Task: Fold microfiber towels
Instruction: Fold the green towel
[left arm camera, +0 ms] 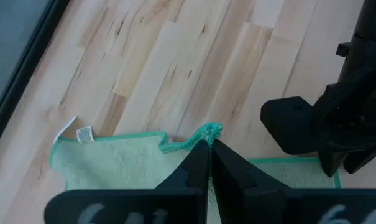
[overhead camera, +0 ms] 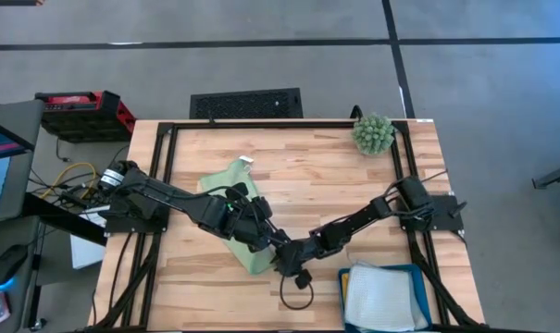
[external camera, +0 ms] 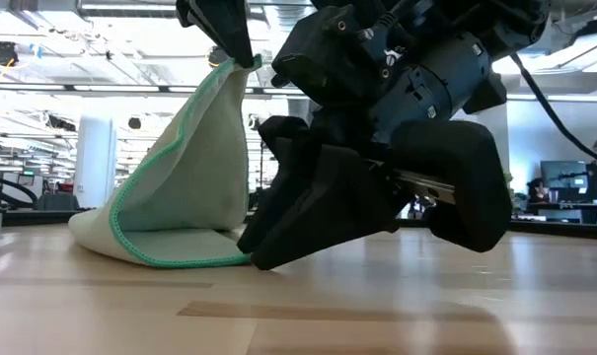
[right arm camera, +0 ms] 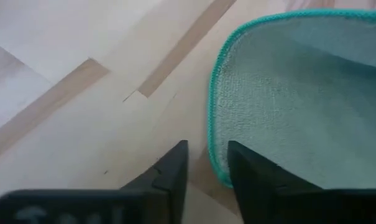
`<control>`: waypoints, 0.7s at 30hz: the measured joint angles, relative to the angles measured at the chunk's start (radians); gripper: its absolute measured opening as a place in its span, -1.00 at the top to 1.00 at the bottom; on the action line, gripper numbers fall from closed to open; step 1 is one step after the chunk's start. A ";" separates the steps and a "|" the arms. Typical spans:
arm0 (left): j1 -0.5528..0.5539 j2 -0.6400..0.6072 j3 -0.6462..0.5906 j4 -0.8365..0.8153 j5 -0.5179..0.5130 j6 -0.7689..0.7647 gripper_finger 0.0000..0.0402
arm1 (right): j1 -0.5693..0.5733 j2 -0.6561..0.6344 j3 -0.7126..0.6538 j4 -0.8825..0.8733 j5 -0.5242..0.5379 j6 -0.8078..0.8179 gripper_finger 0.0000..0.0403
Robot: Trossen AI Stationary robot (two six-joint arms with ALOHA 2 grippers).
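Left gripper (left arm camera: 210,148), pressed together, pinches the light green towel's (overhead camera: 226,183) hem; right gripper (right arm camera: 207,163), slightly spread, straddles its edge on the bench (overhead camera: 307,176).

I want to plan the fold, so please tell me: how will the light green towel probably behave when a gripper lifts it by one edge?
Probably floppy: where the left gripper pinches its edge, the light green towel hangs in a limp curve. It seems light, since a small pinch lifts it. The part on the table may drag along.
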 joint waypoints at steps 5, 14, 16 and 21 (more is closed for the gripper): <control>0.000 0.000 0.000 -0.029 0.000 -0.006 1.00 | 0.002 0.000 0.000 -0.018 0.024 0.000 0.84; -0.015 0.000 0.000 -0.111 0.001 -0.077 1.00 | -0.001 -0.044 -0.003 -0.136 0.175 0.036 0.97; -0.022 0.000 0.000 -0.133 -0.012 -0.093 1.00 | -0.003 -0.072 -0.006 -0.189 0.183 0.053 0.97; -0.040 0.000 0.000 -0.201 -0.074 -0.158 1.00 | 0.006 -0.160 -0.006 -0.302 0.285 0.082 0.98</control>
